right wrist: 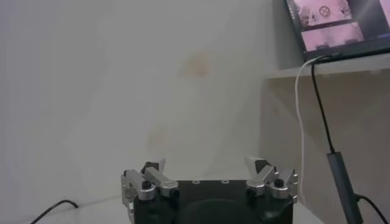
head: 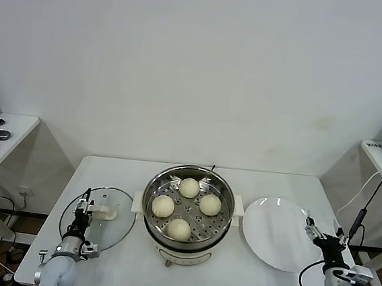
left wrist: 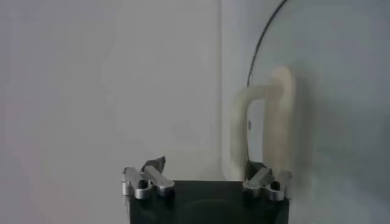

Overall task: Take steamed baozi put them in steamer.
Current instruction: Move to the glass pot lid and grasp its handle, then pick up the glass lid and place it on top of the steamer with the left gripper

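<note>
The steamer [head: 148, 194], a shiny steel pot with white side handles, stands mid-table. Several cream-white baozi lie on its perforated tray, among them the far one [head: 189, 187], the left one [head: 162, 206] and the near one [head: 178, 229]. My left gripper [head: 83, 207] [left wrist: 209, 173] is at the table's left, over the near-left part of the glass lid [head: 119, 200]. It is open, and the lid's white handle [head: 106, 212] [left wrist: 271, 122] stands just beyond one finger. My right gripper [head: 321, 233] [right wrist: 210, 167] is open and empty at the table's right edge, beside the white plate [head: 274, 232].
The white table [head: 275, 185] carries the lid, steamer and plate in a row. A side desk [head: 5, 142] with dark items stands to the left. Another desk [head: 380, 151] with a monitor [right wrist: 332, 24] and hanging cables [right wrist: 322, 115] stands to the right.
</note>
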{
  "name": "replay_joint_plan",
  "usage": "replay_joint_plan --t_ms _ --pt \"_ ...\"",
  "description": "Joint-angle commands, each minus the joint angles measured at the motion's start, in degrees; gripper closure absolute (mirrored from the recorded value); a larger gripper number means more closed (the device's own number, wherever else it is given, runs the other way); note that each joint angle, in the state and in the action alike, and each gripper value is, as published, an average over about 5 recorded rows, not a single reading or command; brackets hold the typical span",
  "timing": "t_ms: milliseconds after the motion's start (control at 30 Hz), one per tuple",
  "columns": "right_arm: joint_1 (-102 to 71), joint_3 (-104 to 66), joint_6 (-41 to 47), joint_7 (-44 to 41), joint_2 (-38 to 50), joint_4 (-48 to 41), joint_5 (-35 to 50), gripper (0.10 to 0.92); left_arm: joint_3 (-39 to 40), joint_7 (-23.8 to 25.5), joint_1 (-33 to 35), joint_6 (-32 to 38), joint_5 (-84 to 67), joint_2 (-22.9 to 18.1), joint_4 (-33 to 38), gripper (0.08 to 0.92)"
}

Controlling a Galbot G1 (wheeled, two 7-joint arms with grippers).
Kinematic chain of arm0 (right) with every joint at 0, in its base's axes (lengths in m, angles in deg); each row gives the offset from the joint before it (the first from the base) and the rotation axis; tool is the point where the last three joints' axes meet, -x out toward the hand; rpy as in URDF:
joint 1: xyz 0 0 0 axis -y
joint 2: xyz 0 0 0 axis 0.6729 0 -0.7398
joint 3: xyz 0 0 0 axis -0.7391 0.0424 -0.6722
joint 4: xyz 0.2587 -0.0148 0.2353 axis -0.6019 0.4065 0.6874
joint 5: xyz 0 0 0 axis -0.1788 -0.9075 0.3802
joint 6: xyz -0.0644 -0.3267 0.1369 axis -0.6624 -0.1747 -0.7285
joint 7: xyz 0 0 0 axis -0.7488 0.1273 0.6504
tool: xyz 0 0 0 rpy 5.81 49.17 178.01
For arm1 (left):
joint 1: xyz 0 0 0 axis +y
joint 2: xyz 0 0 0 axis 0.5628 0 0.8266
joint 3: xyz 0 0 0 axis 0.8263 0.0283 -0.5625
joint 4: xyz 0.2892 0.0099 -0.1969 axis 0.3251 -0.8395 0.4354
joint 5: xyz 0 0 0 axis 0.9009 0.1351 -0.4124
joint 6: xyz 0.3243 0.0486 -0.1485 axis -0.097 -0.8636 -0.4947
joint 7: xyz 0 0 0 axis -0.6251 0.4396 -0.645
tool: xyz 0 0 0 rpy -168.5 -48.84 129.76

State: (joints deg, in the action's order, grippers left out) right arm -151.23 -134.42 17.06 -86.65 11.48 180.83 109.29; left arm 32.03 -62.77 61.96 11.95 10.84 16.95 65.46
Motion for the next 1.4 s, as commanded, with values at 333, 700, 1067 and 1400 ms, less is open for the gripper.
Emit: replay_joint_plan --t_ms 333,700,1067,1400 --pt "-0.38 -0.30 -0.28 -0.18 0.17 0.53 -0.03 0.203 -0.41 4.70 2.30 -3.49 -4.13 -0.08 5.72 0.657" --pt "0.13 0.24 0.85 -0.33 0.17 2.41 0.06 0.203 -0.92 10.04 10.17 -21.54 -3.83 -0.22 26.89 0.826" --pt "-0.17 0.23 1.96 -0.02 -0.16 3.47 -0.12 0.203 -1.33 30.50 7.26 -37.74 19.53 -11.55 41.39 0.826" --pt "-1.75 -1.18 2.29 0.07 -0.27 3.92 -1.33 0.203 8.80 33.52 7.17 -37.73 22.14 -12.99 48.24 0.826"
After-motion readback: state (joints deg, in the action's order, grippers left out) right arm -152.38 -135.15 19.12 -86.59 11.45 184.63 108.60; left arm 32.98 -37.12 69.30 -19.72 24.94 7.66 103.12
